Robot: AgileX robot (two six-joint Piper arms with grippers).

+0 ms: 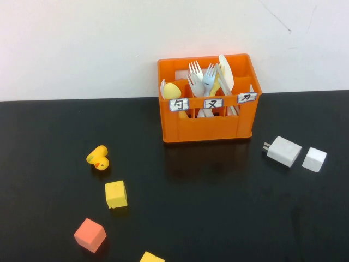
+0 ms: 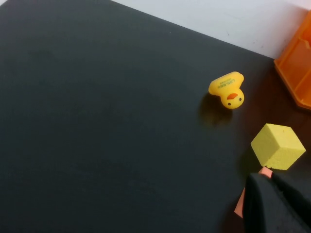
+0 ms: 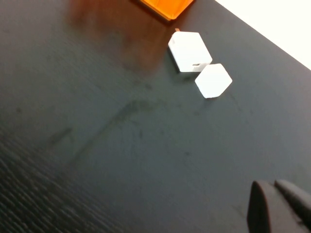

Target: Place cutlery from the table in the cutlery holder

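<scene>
The orange cutlery holder (image 1: 207, 117) stands at the back of the black table (image 1: 218, 207). A yellow spoon (image 1: 172, 90) stands in its left compartment. A light blue fork (image 1: 210, 77) and a grey fork (image 1: 196, 82) stand in the middle one, beside white cutlery (image 1: 226, 71). No cutlery lies on the table. Neither arm shows in the high view. My left gripper (image 2: 269, 177) is shut and empty above the table, near the yellow cube (image 2: 278, 145); a corner of the holder (image 2: 296, 68) shows there. My right gripper (image 3: 274, 187) is shut and empty over bare table.
A yellow duck (image 1: 98, 158), a yellow cube (image 1: 116, 194), an orange cube (image 1: 90, 234) and a second yellow cube (image 1: 151, 257) lie front left. A white charger (image 1: 284, 150) and a white cube (image 1: 314, 159) lie to the right of the holder.
</scene>
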